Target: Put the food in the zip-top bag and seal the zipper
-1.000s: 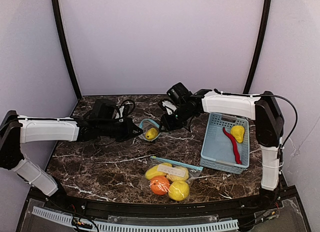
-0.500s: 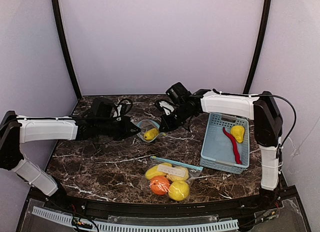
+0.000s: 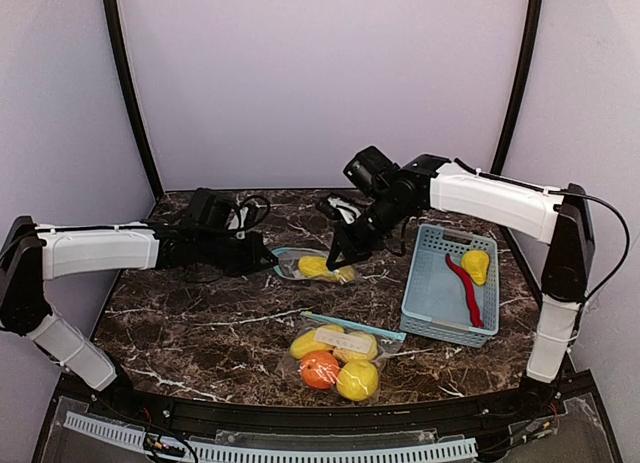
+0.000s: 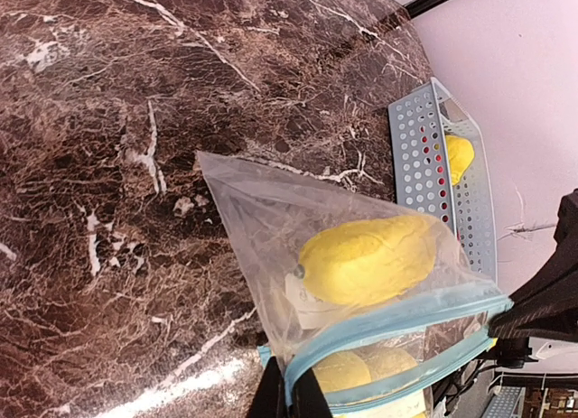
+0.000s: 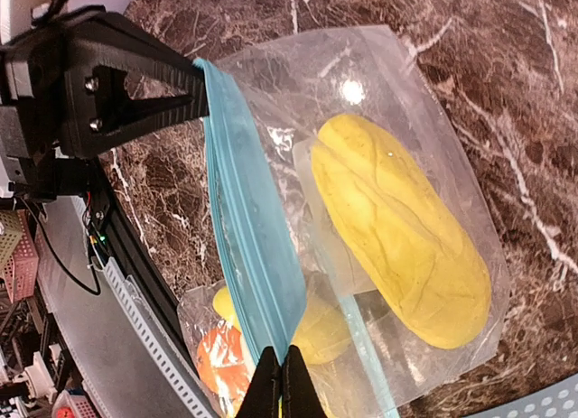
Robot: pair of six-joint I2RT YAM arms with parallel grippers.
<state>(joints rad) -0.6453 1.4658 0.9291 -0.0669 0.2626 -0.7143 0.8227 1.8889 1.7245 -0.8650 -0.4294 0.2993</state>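
Left end effector [image 3: 268,260]: it is squeezing shut on one end of the blue zipper [image 5: 248,246], and the right wrist view is showing its black tips pinching the strip.
Right end effector [image 5: 280,382]: it is squeezing shut on the other end of the same zipper.
Zip-top bag [image 3: 312,268]: it is lying on the dark bench [image 3: 200,313] between the two arms, and its blue top is stretching in a line from one pinch to the other.
Yellow food [image 4: 366,260]: it is lying inside this bag, well below the zipper.
Basket [image 3: 420,303]: it is sitting on the right, holding a red chili [image 3: 465,283] and a yellow fruit [image 3: 476,265].
Second bag [image 3: 370,333]: it is lying near the front edge, holding more yellow pieces and an orange [image 3: 319,369].
Step now: I am guessing the arms are pulling the zipper straight so it can be pressed shut. I cannot tell if it is sealing all the way along.
Doing it well: one side should be holding still while the other is sliding along the strip, pressing the whole way and keeping the strip flat.
Watching out for: pulling too hard could be tearing the thin plastic or slipping off an end, and lifting the bag could be rolling the food up into the zipper.
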